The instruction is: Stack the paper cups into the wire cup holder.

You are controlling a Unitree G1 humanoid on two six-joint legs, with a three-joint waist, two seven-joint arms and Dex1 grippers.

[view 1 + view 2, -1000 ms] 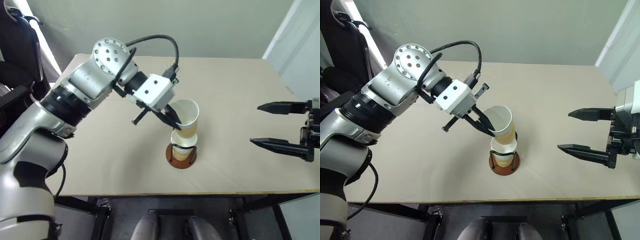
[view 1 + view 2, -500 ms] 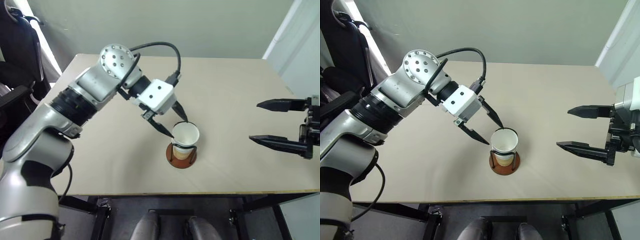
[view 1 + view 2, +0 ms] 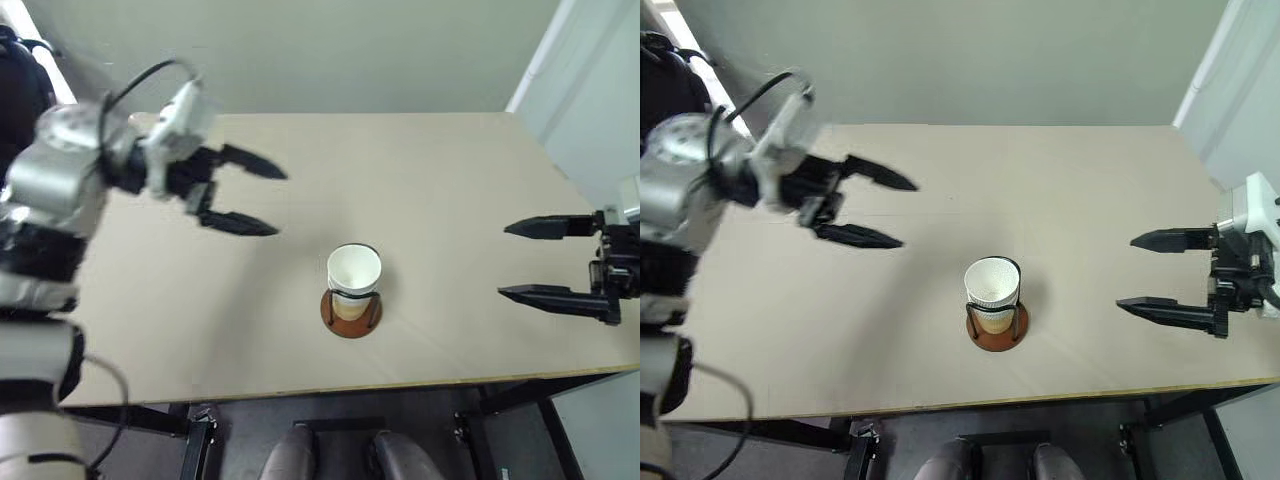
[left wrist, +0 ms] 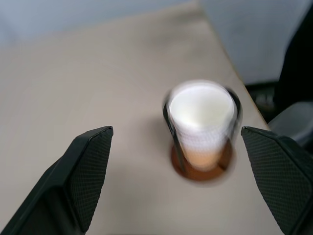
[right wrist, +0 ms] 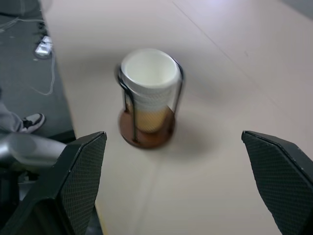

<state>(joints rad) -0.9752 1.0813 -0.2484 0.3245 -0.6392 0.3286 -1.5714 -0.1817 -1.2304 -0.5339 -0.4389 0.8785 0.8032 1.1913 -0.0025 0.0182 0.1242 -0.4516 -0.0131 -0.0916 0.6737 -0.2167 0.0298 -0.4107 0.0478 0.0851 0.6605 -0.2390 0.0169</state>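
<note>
Bench (image 3: 440, 200): plain beige top, bare apart from the cup stack, pale seam line running across it in the right wrist view. Grey-green wall (image 3: 330, 50) behind the far edge. White panel (image 3: 590, 100) at the right side of the room. Dark chair (image 3: 22, 75) at far left. Dark floor (image 5: 29, 58) beside the bench w/ a cable, and a person's shoe (image 5: 28, 122) down there.

Left gripper (image 3: 262, 200): held above the bench's left part, jaws spread wide, nothing between them, tips aimed toward the bench centre. Fingers (image 4: 88, 166) black, textured.

Paper cups (image 3: 353, 280): nested into one stack, upright, white mouth open upward, tan ribbed wall showing lower down. Stack sits inside the wire cup holder (image 3: 350, 312); black wire loops rise on either side of it up to about the rim, reddish-brown disc base flat on the bench. Holder stands near the bench's front edge, between the two grippers, well apart from both; off the left jaws' tips to their right and nearer the robot, not touching.

Right gripper (image 3: 518, 260): over the bench's right edge, jaws spread wide, empty, tips aimed left toward the holder. Holder lies ahead of these jaws, roughly in line w/ the gap between them in the right wrist view, clear gap of bare bench in between.
</note>
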